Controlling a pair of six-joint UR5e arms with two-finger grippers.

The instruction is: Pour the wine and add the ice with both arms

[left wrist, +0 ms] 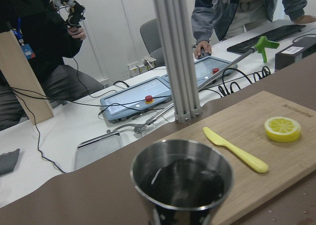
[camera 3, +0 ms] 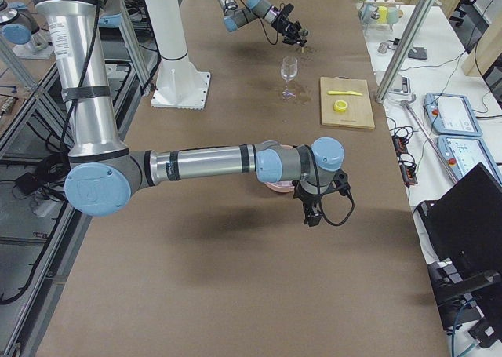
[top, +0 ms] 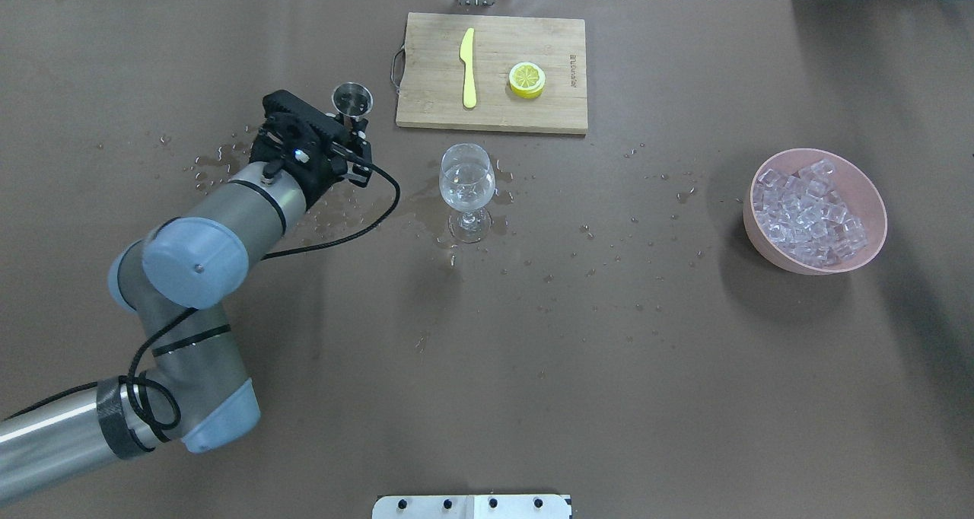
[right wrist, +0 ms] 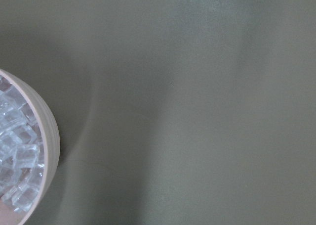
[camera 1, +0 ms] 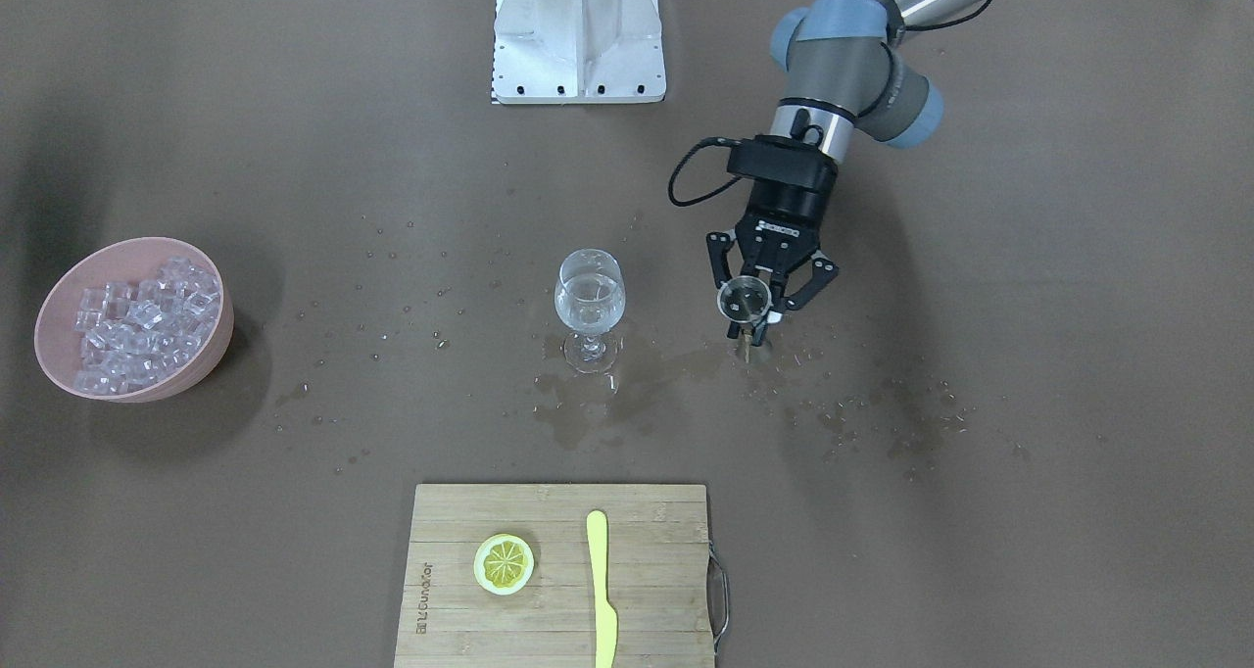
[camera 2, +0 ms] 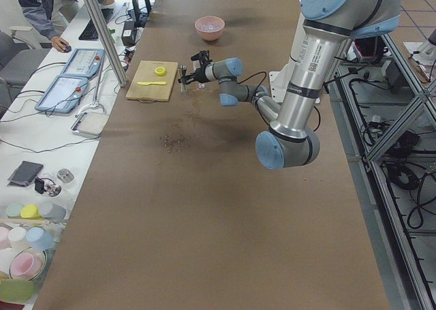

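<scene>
A wine glass (camera 1: 589,301) stands upright at the table's middle with a little clear wine (top: 465,182) in its bowl. My left gripper (camera 1: 751,327) is shut on a small metal jigger (camera 1: 742,299), held upright well above the table beside the glass. The jigger (left wrist: 181,178) holds liquid in the left wrist view. Ice cubes (camera 1: 142,320) fill a pink bowl (camera 1: 127,247). My right gripper (camera 3: 312,216) shows only in the exterior left and right views, beside the bowl; I cannot tell whether it is open or shut. The right wrist view shows the ice (right wrist: 12,170) at its left edge.
A wooden cutting board (camera 1: 558,521) with a lemon slice (camera 1: 504,563) and a yellow knife (camera 1: 601,590) lies at the operators' edge. Spilled drops and wet patches (camera 1: 588,404) lie around the glass. A white mounting block (camera 1: 578,31) sits at the robot's side.
</scene>
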